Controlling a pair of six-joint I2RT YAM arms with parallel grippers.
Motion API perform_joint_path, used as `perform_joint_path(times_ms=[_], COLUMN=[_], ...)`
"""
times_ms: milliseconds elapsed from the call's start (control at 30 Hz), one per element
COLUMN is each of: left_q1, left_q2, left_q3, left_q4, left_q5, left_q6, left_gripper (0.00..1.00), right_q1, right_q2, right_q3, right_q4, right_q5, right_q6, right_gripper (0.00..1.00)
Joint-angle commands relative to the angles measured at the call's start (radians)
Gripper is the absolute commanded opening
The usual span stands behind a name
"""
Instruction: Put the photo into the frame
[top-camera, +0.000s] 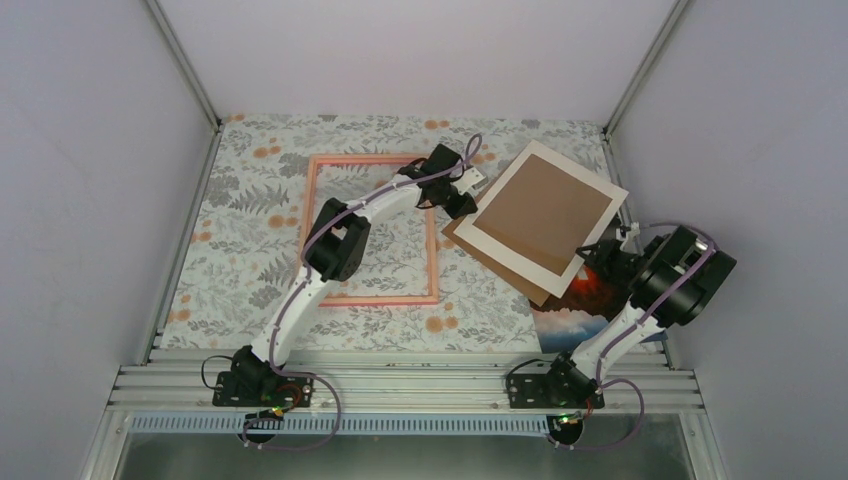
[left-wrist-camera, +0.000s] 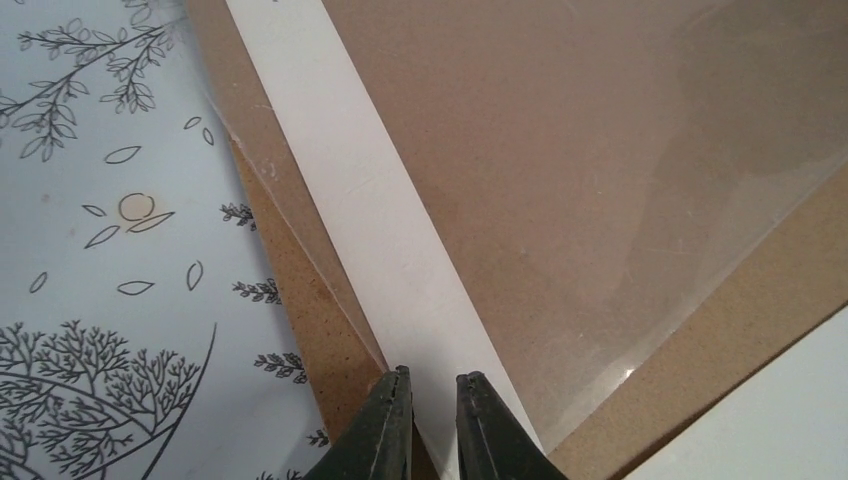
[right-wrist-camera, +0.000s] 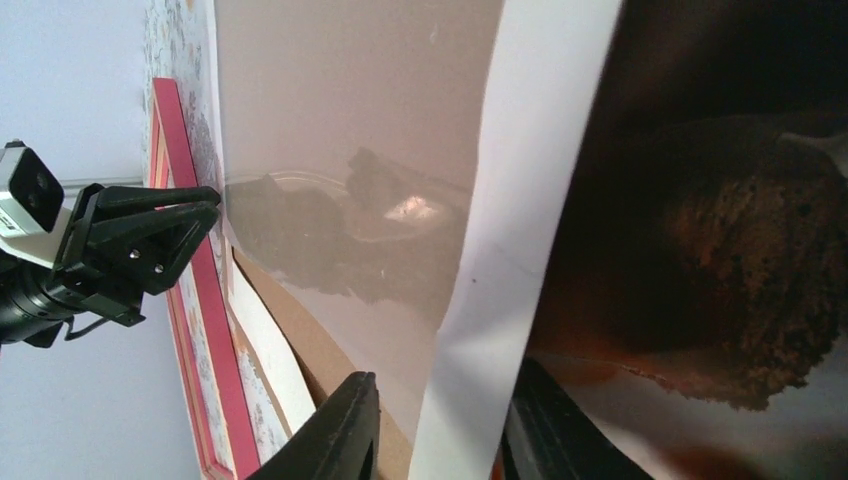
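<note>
Mat (left-wrist-camera: 370, 200) and brown board (left-wrist-camera: 310, 320) are stacked over the photo (right-wrist-camera: 700, 260) and cover most of it. The photo shows just right of and below my right claw (right-wrist-camera: 442, 375). Right claw is partly apart, with the mat's white edge between its fingers. Left claw (left-wrist-camera: 432, 378) is nearly together, tips at the mat's strip; I can't tell if it's pinching. Frame (top-camera: 380, 299) lies flat on the counter (top-camera: 250, 200) behind the left claw, under that arm.

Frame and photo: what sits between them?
Top view: the white mat, stacked over the brown backing board, lies between the pink frame and the photo, covering part of the photo.
</note>
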Motion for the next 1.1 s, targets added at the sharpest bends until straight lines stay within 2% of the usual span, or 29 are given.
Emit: perform_joint_path(times_ms=[0,167,300,400,433,533,600,733,833,967,1067], left_q1=[-0.032,-0.014,0.016,0.039,0.043,0.042,0.041,0.036,0.056,0.098,0.113], left_q2=[0.027,-0.036,-0.118,-0.206,-0.236,-0.319,-0.342,-0.34,-0.273,-0.116,-0.023], left_q3=[-0.041,-0.069,-0.125,-0.202,-0.24,-0.355,-0.394,-0.419,-0.313,-0.038,0.074], left_q4=[-0.091,-0.059,-0.005,0.077,0.108,0.212,0.246,0.269,0.175,0.018,-0.018], left_q5=[-0.052,-0.002,0.039,0.043,0.029,-0.017,-0.044,-0.104,-0.015,0.205,0.309], left_q6=[0.021,0.002,-0.019,-0.006,0.012,0.113,0.176,0.271,0.22,-0.041,-0.174], left_gripper=[0.14,0.17,0.3,0.48,0.54,0.65,0.69,0.7,0.7,0.7,0.7], right_q1=[-0.009,-0.009,0.004,0.021,0.024,0.03,0.031,0.032,0.037,0.051,0.067], right_q2=[-0.04,-0.056,-0.065,-0.067,-0.066,-0.067,-0.068,-0.08,-0.087,-0.06,-0.013], right_q3=[-0.007,0.002,0.001,0.002,0.002,0.001,-0.002,-0.026,-0.045,-0.051,-0.017], right_q4=[-0.037,-0.069,-0.074,-0.087,-0.088,-0.089,-0.088,-0.076,-0.042,-0.005,-0.026], right_q5=[-0.1,-0.127,-0.172,-0.22,-0.231,-0.253,-0.261,-0.281,-0.263,-0.234,-0.201], right_q6=[-0.01,-0.043,-0.048,-0.072,-0.076,-0.084,-0.081,-0.067,-0.035,-0.008,-0.032], right_gripper=[0.25,0.04,0.04,0.04,0.04,0.04,0.04,0.04,0.04,0.04,0.04])
